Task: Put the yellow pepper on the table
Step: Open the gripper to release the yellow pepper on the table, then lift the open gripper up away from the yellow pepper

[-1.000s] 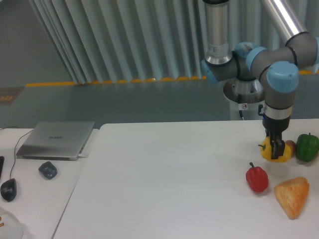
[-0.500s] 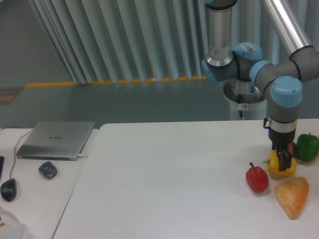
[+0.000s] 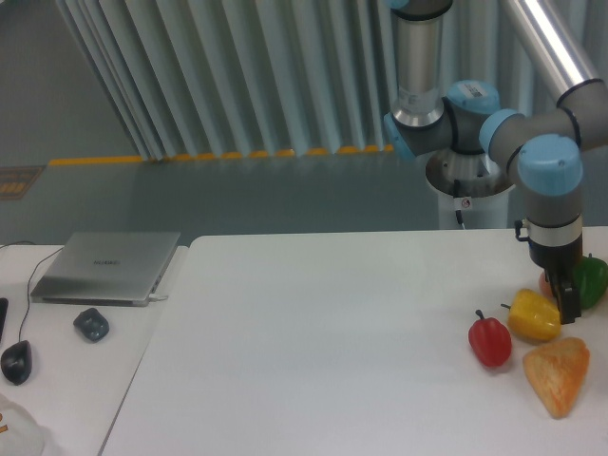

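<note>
The yellow pepper (image 3: pixel 530 316) lies on the white table (image 3: pixel 313 351) near its right edge, between the red pepper (image 3: pixel 490 341) and the green pepper (image 3: pixel 593 278). My gripper (image 3: pixel 562 306) hangs straight down just right of the yellow pepper, well above the table. Its jaws look parted, and one dark finger (image 3: pixel 570 306) shows beside the pepper's right side. The pepper rests on the table on its own.
An orange-tan bread wedge (image 3: pixel 557 374) lies in front of the yellow pepper. A small reddish thing (image 3: pixel 546 280) peeks out behind the gripper. On the left desk are a closed laptop (image 3: pixel 106 267) and two mice (image 3: pixel 91 324) (image 3: pixel 15 360).
The gripper carried the yellow pepper down and to the right, set it on the table, then shifted right off it. The pepper now lies free beside the fingers.
</note>
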You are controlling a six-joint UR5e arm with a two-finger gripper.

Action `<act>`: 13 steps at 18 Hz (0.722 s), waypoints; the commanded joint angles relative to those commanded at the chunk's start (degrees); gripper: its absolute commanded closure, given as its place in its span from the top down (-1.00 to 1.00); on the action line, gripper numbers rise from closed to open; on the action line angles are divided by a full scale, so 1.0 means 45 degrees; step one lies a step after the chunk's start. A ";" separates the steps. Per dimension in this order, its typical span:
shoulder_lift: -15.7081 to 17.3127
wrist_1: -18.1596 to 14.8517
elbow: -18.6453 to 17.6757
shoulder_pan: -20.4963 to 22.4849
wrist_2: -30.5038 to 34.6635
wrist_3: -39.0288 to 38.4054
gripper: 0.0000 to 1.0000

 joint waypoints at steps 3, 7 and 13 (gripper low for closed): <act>-0.0020 -0.0569 0.0801 0.0079 -0.0407 0.0020 1.00; -0.0233 -0.1466 0.1779 0.0040 -0.0683 0.0059 1.00; -0.0976 -0.1528 0.2503 0.0352 -0.0937 0.0507 1.00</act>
